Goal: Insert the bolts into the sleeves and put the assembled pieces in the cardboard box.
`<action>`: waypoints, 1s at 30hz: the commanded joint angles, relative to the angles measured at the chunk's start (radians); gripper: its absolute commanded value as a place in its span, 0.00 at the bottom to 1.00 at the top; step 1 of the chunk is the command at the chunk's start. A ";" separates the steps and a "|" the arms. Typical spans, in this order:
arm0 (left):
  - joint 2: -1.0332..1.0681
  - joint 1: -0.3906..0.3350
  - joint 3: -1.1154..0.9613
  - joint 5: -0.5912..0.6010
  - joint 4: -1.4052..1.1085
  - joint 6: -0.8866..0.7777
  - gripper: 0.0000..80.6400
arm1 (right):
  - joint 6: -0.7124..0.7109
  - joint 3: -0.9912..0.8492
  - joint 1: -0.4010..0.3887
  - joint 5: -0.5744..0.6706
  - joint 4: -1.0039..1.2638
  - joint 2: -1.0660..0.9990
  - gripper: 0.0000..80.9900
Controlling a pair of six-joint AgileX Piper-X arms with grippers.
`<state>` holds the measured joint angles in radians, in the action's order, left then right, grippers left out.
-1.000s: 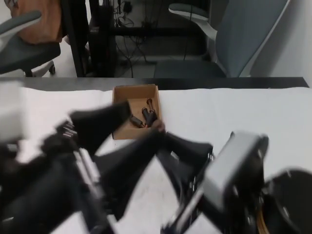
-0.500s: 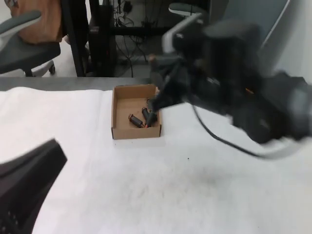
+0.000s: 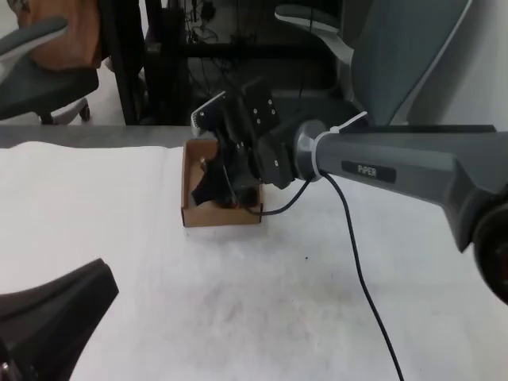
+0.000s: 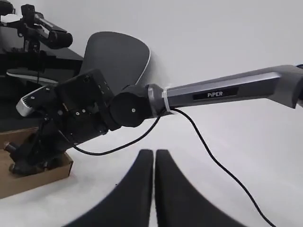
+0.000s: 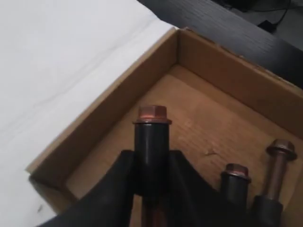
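Held piece: a black cylindrical sleeve with a copper-coloured hex-headed bolt through it stands upright over the floor of the open brown cardboard box, near one side wall
Right gripper: the right gripper has its fingers clamped on the sleeve's sides
Left gripper: the left gripper hangs over the white cloth, well apart from the box, fingers pressed together on nothing
Already boxed: a dark sleeved bolt and a longer-shanked bolt lie just beside the held piece
Risk: if let go high, the piece could bounce or strike its neighbours; if it tips head-down, the bolt might slide out of the sleeve
Risk: a drift sideways could catch the near wall
Hidden: the fingers cover the sleeve's lower end and the bolt's shank; the gap to the box floor cannot be judged
Hidden: in the high view the wrist covers much of the box's inside, so the count of pieces is uncertain
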<state>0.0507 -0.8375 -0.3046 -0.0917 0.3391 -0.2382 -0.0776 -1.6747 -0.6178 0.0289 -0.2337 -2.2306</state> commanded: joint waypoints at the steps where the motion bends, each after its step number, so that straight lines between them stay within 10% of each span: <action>1: -0.009 0.001 -0.002 -0.026 0.023 0.000 0.02 | 0.026 -0.038 0.021 0.041 0.011 0.014 0.62; 2: -0.009 0.001 -0.002 -0.034 0.023 -0.001 0.02 | 0.054 -0.043 0.023 0.030 0.009 0.017 0.86; 23: -0.051 0.001 -0.215 -0.723 0.233 0.346 0.02 | -0.314 0.095 0.031 -0.169 -0.079 0.896 0.70; 30: -0.051 0.001 -0.212 -0.746 0.201 0.411 0.02 | -0.310 0.098 0.394 -0.156 -0.208 1.043 0.70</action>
<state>-0.0082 -0.8375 -0.5093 -0.8343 0.5590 0.1501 -0.4320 -1.5886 -0.3394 -0.1833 -0.3392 -1.1926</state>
